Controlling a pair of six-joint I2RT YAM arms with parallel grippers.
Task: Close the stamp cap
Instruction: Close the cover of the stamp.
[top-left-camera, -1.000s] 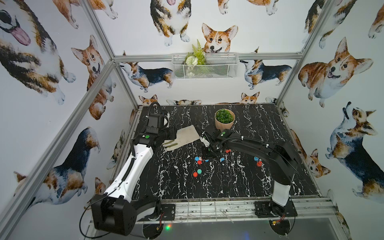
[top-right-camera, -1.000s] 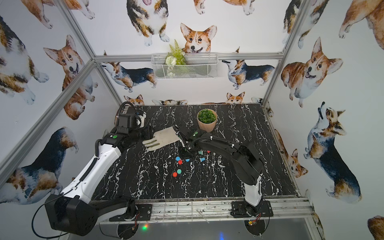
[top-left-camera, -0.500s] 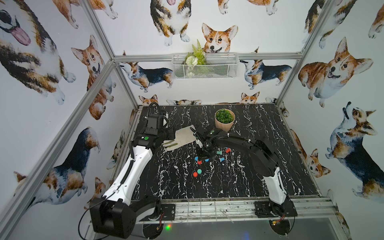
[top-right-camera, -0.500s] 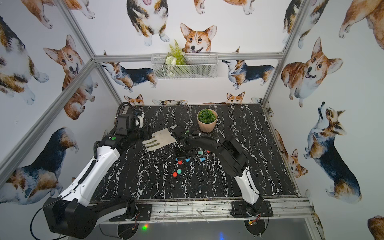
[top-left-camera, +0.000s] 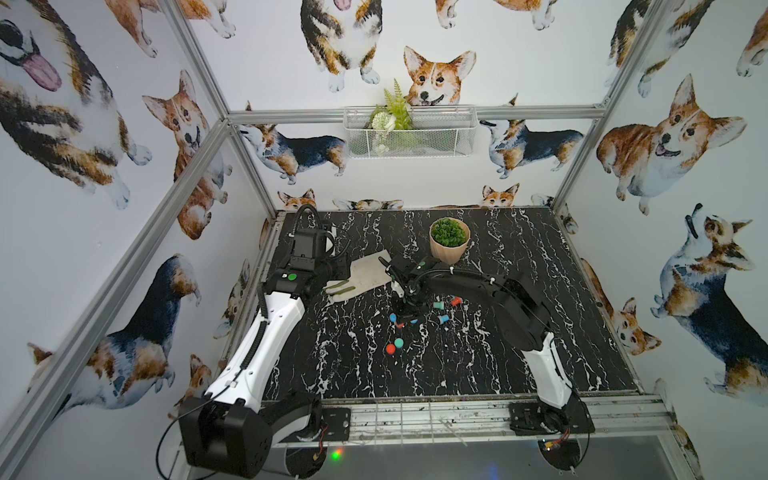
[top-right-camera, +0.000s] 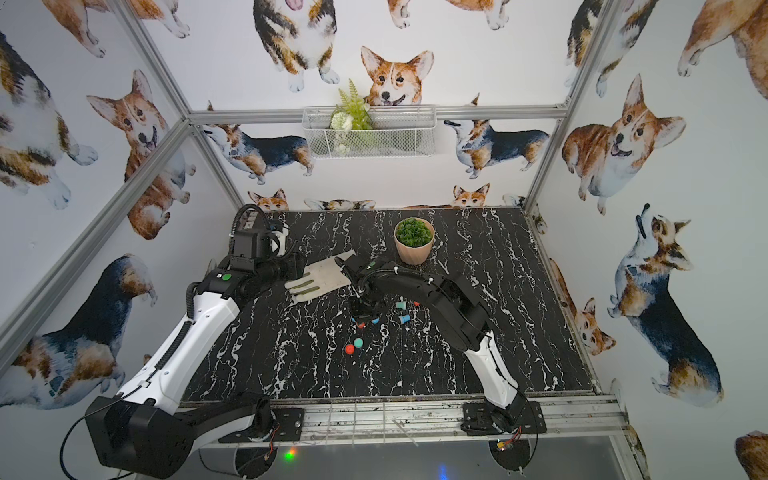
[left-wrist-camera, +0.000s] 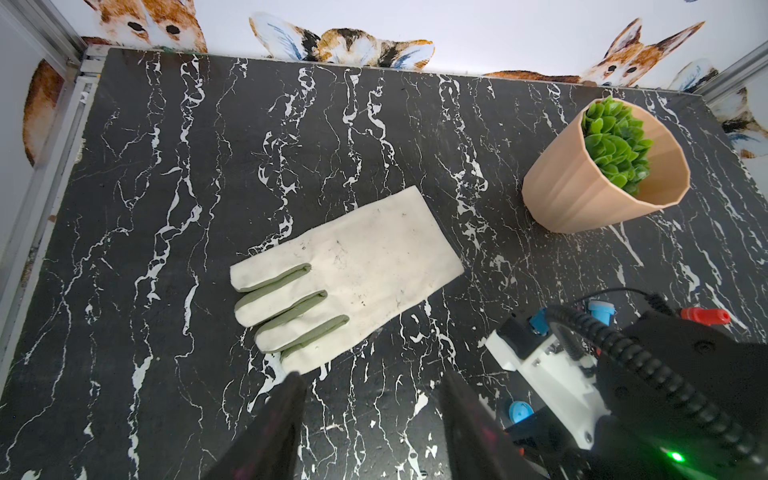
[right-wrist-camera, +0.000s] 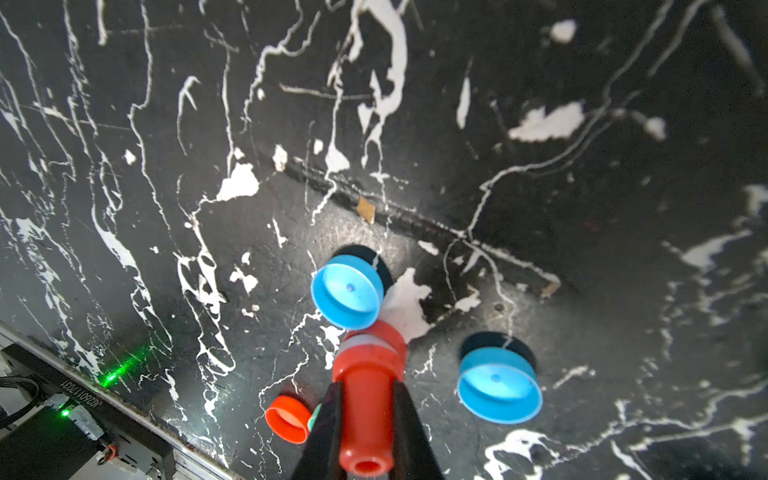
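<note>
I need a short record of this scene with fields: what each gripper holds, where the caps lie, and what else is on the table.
right gripper: shut on the red stamp, fingers on its two sides
left gripper: open, empty, close to the glove
red cap: on the table, against the red stamp's end
blue caps: two, open side up, on the table by the stamp's end
other things: plant pot, upright, behind the right gripper

In a top view we see the right gripper pointing down at the table, with a red stamp at its tip. From it, a glove lies at ten o'clock and a plant pot at one.
</note>
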